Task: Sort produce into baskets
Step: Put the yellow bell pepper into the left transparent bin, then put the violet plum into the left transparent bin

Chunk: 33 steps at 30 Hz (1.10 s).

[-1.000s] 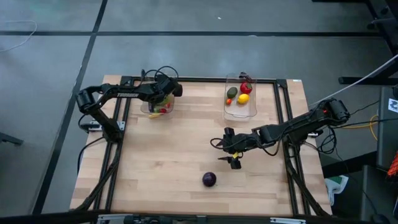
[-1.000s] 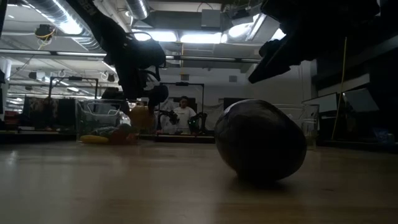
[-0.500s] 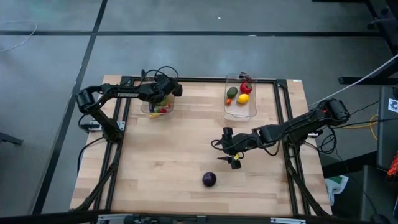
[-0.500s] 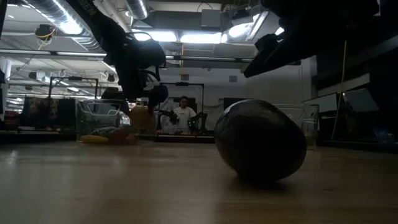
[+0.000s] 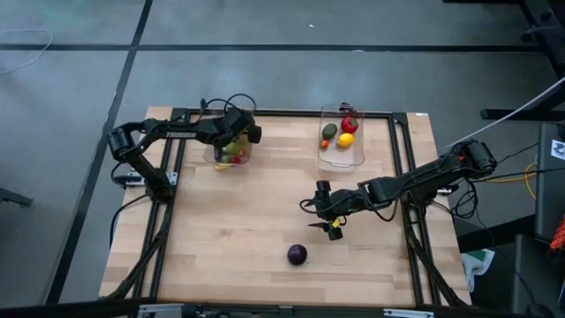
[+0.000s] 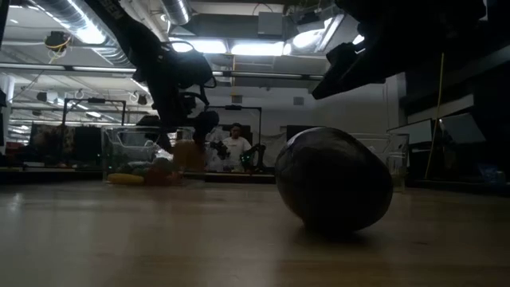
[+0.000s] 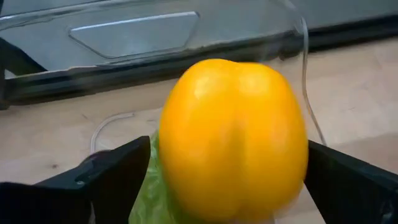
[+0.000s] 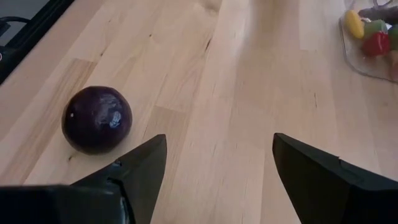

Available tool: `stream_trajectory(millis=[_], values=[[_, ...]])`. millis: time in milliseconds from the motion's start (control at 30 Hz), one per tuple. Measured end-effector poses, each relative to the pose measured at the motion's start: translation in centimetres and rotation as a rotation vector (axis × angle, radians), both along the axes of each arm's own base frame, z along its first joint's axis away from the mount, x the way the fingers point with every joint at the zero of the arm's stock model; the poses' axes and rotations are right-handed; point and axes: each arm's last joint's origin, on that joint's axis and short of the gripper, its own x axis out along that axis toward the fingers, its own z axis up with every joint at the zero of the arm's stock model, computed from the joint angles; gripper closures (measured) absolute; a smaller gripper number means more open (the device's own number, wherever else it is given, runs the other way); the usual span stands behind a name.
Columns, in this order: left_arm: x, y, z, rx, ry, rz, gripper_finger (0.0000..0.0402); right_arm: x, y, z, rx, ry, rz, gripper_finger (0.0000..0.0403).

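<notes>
My left gripper (image 5: pixel 240 134) is over the left clear basket (image 5: pixel 217 159) at the table's far left. Its fingers stand open on either side of a yellow pepper (image 7: pixel 233 140). Green produce (image 7: pixel 144 196) shows in the gap beside one finger (image 7: pixel 118 174). In the low view the pepper (image 6: pixel 189 153) sits low at the basket. My right gripper (image 5: pixel 332 228) is open and empty, a little above the table. It is just beyond and a little to the right of the purple round piece (image 5: pixel 297 254), which rests on the table (image 8: pixel 97 119). The right basket (image 5: pixel 338 159) holds a red pepper, an avocado, a lemon and a small orange piece.
Black frame rails (image 5: pixel 402 159) run along the table's sides and far edge. Bare wood (image 5: pixel 238 230) lies between the baskets and the near edge. A person (image 6: pixel 235 147) shows in the room far behind the table.
My left gripper has shifted a little toward the table's right edge. The yellow pepper has sunk lower beneath it, and the left basket has slid slightly to the right. My right gripper has kept almost still above the table.
</notes>
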Motion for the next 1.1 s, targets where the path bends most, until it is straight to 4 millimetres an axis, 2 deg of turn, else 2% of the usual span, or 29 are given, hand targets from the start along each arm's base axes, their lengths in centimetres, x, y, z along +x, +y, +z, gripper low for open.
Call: stream_trajectory(millis=[233, 833, 1000, 1100], values=[[-0.20, 0.15, -0.02, 0.002, -0.013, 0.044, 0.0021, -0.02, -0.01, -0.03, -0.001, 0.004, 0.000, 0.0111], [0.10, -0.25, -0.01, 0.007, 0.002, 0.009, 0.0021, -0.03, -0.01, -0.03, -0.001, 0.004, 0.000, 0.0111], [0.12, -0.32, 0.10, 0.018, 0.064, -0.065, 0.0023, -0.03, -0.01, -0.03, -0.001, 0.005, 0.000, 0.0111], [0.14, -0.70, 0.83, 0.034, 0.065, -0.104, 0.0023, -0.03, -0.01, -0.03, -0.001, 0.004, 0.000, 0.0111]])
